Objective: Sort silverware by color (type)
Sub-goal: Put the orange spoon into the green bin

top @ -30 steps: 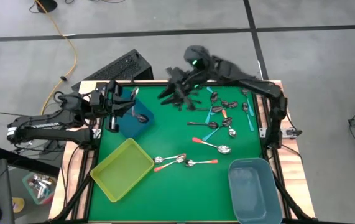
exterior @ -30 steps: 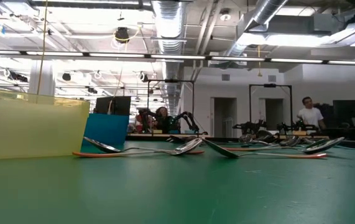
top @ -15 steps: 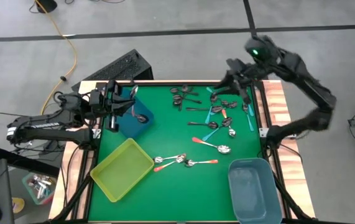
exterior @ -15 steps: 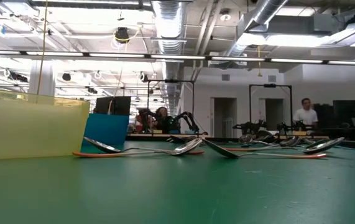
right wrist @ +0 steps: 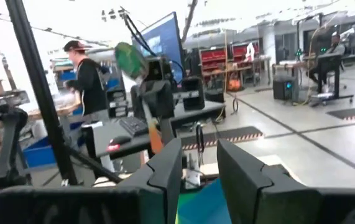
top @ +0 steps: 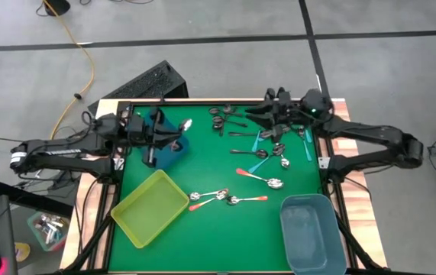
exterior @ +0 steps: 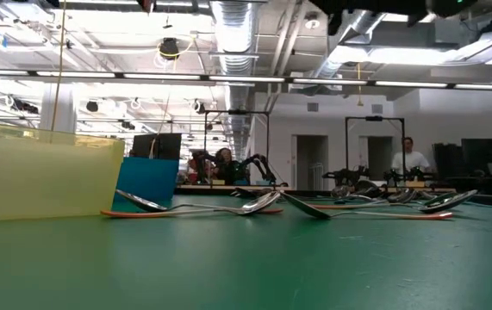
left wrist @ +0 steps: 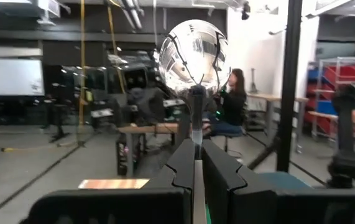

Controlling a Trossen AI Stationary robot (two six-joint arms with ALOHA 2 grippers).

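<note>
One spoon (left wrist: 193,55) is pinched by left end effector (left wrist: 196,163); right end effector (right wrist: 199,163) gapes.

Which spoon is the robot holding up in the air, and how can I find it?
Find the dark blue bin at the green table's upper left in the high view. The left gripper is over it, shut on a spoon. Only that spoon is off the table, its shiny round bowl sticking out past the fingers; the others lie in the blue bin or on the green.
</note>
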